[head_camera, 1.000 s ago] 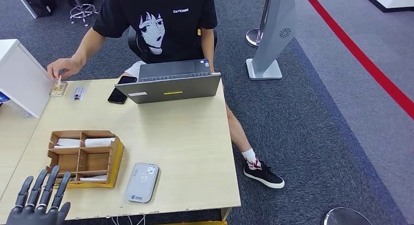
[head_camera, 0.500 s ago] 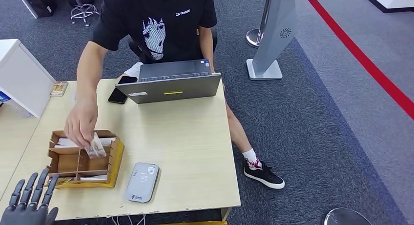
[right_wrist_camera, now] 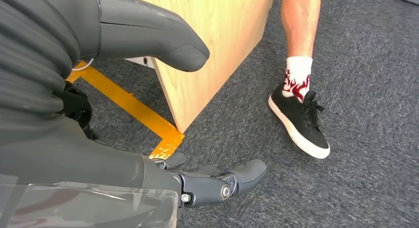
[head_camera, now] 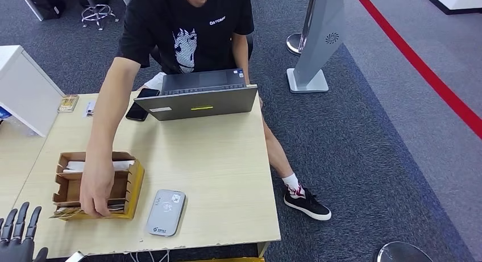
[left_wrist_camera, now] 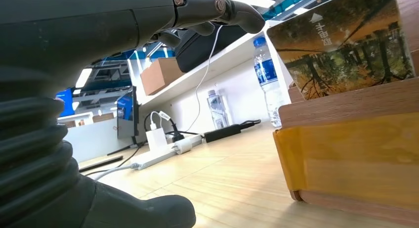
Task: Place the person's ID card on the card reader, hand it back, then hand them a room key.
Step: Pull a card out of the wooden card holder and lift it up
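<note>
- Since the grey, rounded card reader (head_camera: 165,212) lies bare on the pale wood table (head_camera: 216,159), nothing is scanned yet, I judge; beside the reader, the person's hand (head_camera: 95,188) reaches into the wooden organizer (head_camera: 132,185).
- Left wrist view: my left hand (left_wrist_camera: 212,10) holds nothing, fingers apart; a glossy forest-print card (left_wrist_camera: 346,40), likely a room key, stands in the organizer.
- Right wrist view: my right hand (right_wrist_camera: 197,139) hangs empty, loosely open, over grey carpet (right_wrist_camera: 365,79).

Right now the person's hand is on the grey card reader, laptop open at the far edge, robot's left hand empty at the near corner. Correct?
Not quite. In the head view the person's hand is in the wooden organizer, not on the grey card reader, which lies untouched beside it. The laptop and the empty left hand are as you say.
</note>
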Motion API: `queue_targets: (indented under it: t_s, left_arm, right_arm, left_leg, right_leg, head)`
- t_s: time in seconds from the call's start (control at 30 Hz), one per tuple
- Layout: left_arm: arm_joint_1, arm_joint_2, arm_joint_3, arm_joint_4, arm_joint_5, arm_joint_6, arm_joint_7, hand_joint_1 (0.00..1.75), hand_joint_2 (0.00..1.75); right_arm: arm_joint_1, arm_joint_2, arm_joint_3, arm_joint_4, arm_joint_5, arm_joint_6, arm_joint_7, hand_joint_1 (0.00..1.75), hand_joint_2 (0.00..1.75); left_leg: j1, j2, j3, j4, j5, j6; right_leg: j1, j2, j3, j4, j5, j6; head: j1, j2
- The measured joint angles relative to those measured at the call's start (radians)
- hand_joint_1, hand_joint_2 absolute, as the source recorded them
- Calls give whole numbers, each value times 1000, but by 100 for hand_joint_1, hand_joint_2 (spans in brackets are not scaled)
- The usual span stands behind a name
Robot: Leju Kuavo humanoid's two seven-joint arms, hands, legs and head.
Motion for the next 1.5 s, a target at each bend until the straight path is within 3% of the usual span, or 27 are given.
queue_targets:
  t_s: [0.37, 0.67, 1.07, 1.3, 1.5]
  left_arm:
    - [-28, -26, -2, -31, -28, -4, -5, 0, 175]
    - [9, -34, -112, -203, -57, -9, 59, 0, 175]
    - [29, -22, -204, -278, -86, -15, 107, 0, 175]
    - [29, 7, -257, -277, -71, -51, 167, 0, 175]
    - [22, 29, -255, -182, -25, -66, 151, 0, 175]
  right_arm:
    - [-2, 0, -10, 0, 16, -1, 1, 0, 175]
    - [-2, 0, -33, 0, 19, 2, -5, 0, 175]
    - [-2, 0, -49, 0, 31, 2, -7, 0, 175]
    - [-2, 0, -59, 0, 47, 3, -7, 0, 175]
    - [-3, 0, -68, 0, 67, 3, -6, 0, 175]
  left_leg:
    - [0, 0, 1, 0, 0, 0]
    - [0, 0, 0, 0, 0, 0]
    - [0, 0, 1, 0, 0, 0]
    - [0, 0, 1, 0, 0, 0]
    - [0, 0, 0, 0, 0, 0]
  right_leg:
    - [0, 0, 0, 0, 0, 0]
    - [0, 0, 0, 0, 0, 0]
    - [0, 0, 0, 0, 0, 0]
    - [0, 0, 0, 0, 0, 0]
    - [0, 0, 0, 0, 0, 0]
  head:
    - [0, 0]
    - [0, 0]
    - [0, 0]
    - [0, 0]
    - [0, 0]
